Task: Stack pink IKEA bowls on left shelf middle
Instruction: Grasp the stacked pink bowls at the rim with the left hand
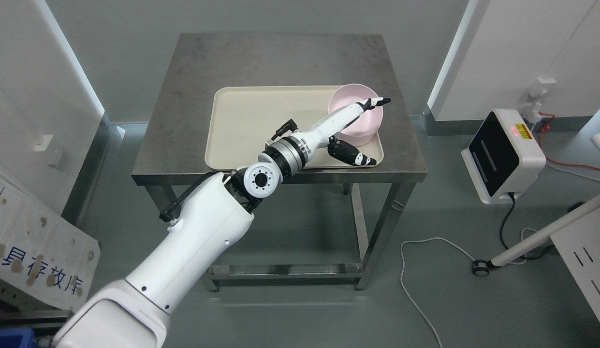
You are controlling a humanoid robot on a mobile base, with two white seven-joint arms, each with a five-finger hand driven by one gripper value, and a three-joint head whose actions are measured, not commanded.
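- Item: round pink plastic bowl (350,126), upright, at the right end of a cream rectangular plastic tray (261,121), close against the tray's right rim.
- Support: grey square steel table (280,58), the tray lying on its nearer half.
- Left hand (355,130), white with black fingertips: reached across the tray from the lower left. Upper fingers (374,102) lay across the bowl's mouth, their tips past the far rim; the thumb (353,154) sat spread below, outside the near wall. Stance wide, straddling the wall, not yet seen closed on it.
- Right hand: absent from the view.
- Step judged: securing a rim grasp before lifting.
- Advice: the fingers inside should have pressed the inner wall while the thumb met the outer wall opposite, pinching evenly.
- Advice: the lift should have gone straight up to clear the tray's raised rim.
- Risk: a thin, smooth wall could tilt or slip out of a shallow pinch.
- Shelf: not visible here.
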